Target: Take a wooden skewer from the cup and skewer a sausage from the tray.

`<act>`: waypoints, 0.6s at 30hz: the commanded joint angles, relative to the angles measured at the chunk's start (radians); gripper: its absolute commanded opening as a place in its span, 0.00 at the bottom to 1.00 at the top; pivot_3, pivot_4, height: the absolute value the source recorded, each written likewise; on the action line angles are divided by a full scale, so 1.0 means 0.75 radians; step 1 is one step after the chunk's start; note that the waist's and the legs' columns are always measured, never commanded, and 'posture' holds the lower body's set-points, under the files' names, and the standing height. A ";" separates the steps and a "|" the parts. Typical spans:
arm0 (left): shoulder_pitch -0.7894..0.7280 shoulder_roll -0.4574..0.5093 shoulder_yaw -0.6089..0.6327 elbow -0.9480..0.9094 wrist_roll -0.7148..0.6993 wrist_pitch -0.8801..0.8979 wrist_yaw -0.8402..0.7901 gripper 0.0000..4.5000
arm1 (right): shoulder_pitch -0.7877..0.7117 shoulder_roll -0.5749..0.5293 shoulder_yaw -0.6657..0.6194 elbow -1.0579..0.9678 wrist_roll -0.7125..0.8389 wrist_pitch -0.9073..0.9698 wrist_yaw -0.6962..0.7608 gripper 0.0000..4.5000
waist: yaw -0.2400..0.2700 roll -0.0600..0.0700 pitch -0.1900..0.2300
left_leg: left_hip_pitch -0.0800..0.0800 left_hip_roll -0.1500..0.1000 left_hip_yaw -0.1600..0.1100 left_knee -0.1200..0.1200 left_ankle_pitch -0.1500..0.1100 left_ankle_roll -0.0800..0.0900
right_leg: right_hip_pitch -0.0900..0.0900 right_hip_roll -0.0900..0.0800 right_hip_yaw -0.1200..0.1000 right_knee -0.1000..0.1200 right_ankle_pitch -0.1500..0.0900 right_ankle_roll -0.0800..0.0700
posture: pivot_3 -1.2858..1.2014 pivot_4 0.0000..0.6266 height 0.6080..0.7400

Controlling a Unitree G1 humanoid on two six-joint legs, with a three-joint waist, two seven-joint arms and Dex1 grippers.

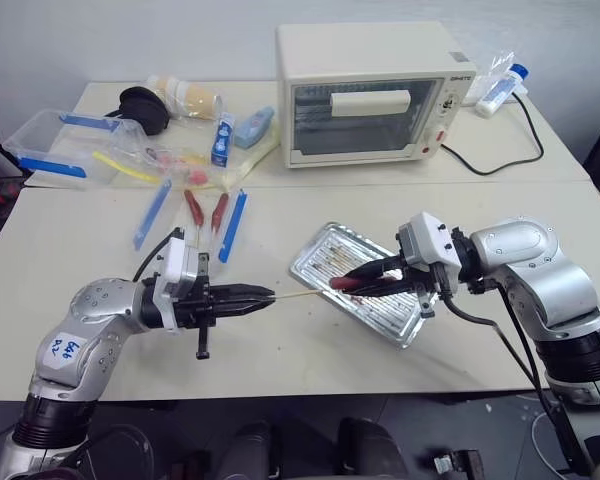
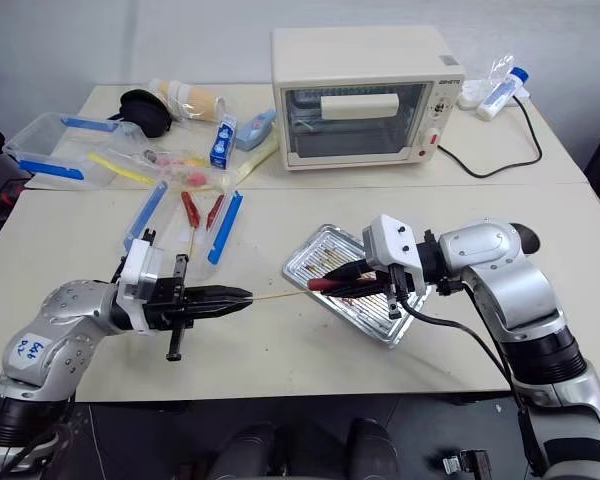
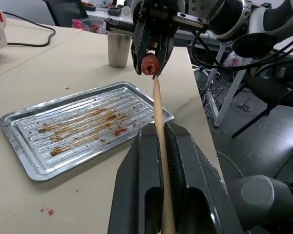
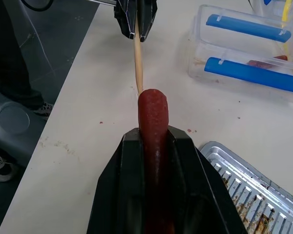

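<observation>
The small glossy reddish-brown sausage (image 4: 153, 126) is clamped lengthwise between the two black fingers of the right gripper (image 1: 365, 283), its rounded end jutting out past the fingertips. The tip of the thin pale wooden skewer (image 3: 158, 112) meets that end, the stick lying almost level above the table. The skewer's other end is pinched in the left gripper (image 1: 250, 295), whose fingers are clenched tight on it. The two grippers face each other: the left arm reaches in from the left with its wrist turned rightward, the right arm bends in from the right, its gripper tilted slightly downward over the near-left edge of the shallow ridged silver tray (image 1: 380, 315), stained with brown grease. The grey metal tumbler (image 3: 119, 48) stands beyond the tray on the cream tabletop (image 1: 280, 350).
</observation>
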 commanded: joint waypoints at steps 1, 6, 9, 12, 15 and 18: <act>-0.005 -0.006 0.013 -0.003 0.001 -0.024 -0.011 0.00 | -0.017 -0.017 -0.005 -0.045 0.004 -0.003 0.001 0.09 | 0.000 0.000 0.000 | 0.000 0.000 0.000 0.000 0.000 0.000 | 0.000 0.000 0.000 0.000 0.000 0.000 | 0.52 0.24 1.00; 0.001 -0.010 0.016 -0.009 0.000 -0.025 -0.004 0.00 | -0.010 -0.030 -0.006 -0.020 -0.017 -0.022 0.018 0.09 | 0.001 0.000 0.000 | 0.000 0.000 0.000 0.000 0.000 0.000 | 0.000 0.000 0.000 0.000 0.000 0.000 | 0.52 0.24 1.00; 0.002 -0.017 0.010 -0.011 0.003 -0.027 0.002 0.00 | -0.010 -0.028 -0.003 -0.018 -0.023 -0.023 0.022 0.09 | 0.000 0.000 0.000 | 0.000 0.000 0.000 0.000 0.000 0.000 | 0.000 0.000 0.000 0.000 0.000 0.000 | 0.52 0.24 1.00; 0.001 -0.030 -0.002 -0.015 0.008 -0.027 0.006 0.00 | -0.013 -0.017 0.005 -0.022 -0.024 -0.018 0.022 0.09 | 0.000 0.000 0.000 | 0.000 0.000 0.000 0.000 0.000 0.000 | 0.000 0.000 0.000 0.000 0.000 0.000 | 0.52 0.24 1.00; -0.003 -0.037 -0.008 -0.015 0.013 -0.026 0.008 0.00 | -0.018 -0.010 0.013 -0.028 -0.024 -0.013 0.019 0.09 | 0.000 0.000 0.000 | 0.000 0.000 0.000 0.000 0.000 0.000 | 0.000 0.000 0.000 0.000 0.000 0.000 | 0.52 0.24 1.00; -0.010 -0.043 -0.013 -0.009 0.022 -0.031 0.005 0.00 | -0.025 -0.004 0.025 -0.029 -0.023 -0.011 0.014 0.09 | 0.000 0.000 0.000 | 0.000 0.000 0.000 0.000 0.000 0.000 | 0.000 0.000 0.000 0.000 0.000 0.000 | 0.52 0.24 1.00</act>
